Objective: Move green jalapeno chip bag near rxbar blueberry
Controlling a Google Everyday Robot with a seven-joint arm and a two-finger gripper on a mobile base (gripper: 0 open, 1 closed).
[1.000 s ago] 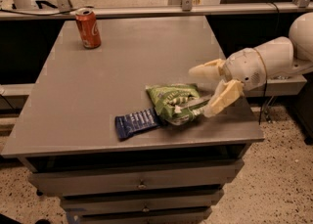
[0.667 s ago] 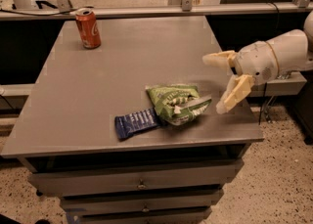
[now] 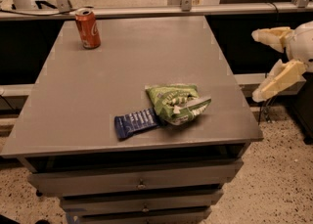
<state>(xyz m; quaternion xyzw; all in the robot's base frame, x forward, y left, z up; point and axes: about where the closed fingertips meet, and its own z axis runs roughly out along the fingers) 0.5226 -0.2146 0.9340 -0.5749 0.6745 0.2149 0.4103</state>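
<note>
Grey metal drawers [image 3: 142,181] stack under the front edge of the table [image 3: 98,91], all pushed in, so whatever they hold is hidden. On the table top, nearest the front edge, lies the rxbar blueberry [image 3: 136,122], a flat dark-blue wrapper with pale lettering. It lies at a slight slant, with its left end nearer the front. Its right end touches the green jalapeno chip bag [image 3: 177,104] and seems to slip a little under it. The bag is crinkled and puffed, light green with darker green and white print. It rests on its side on the right-front part of the table, its paler end pointing right. Past the table's right edge, apart from the bag, the tool [image 3: 256,66] hangs on a white arm [image 3: 303,42] that enters from the right. Its two cream fingers [image 3: 279,77] are spread wide, one above the other, with the tips pointing left, and nothing is between them. At the far left corner a red soda can [image 3: 88,28] stands upright, well apart from the bag and the bar. Beyond the table runs a metal rail [image 3: 195,10].
</note>
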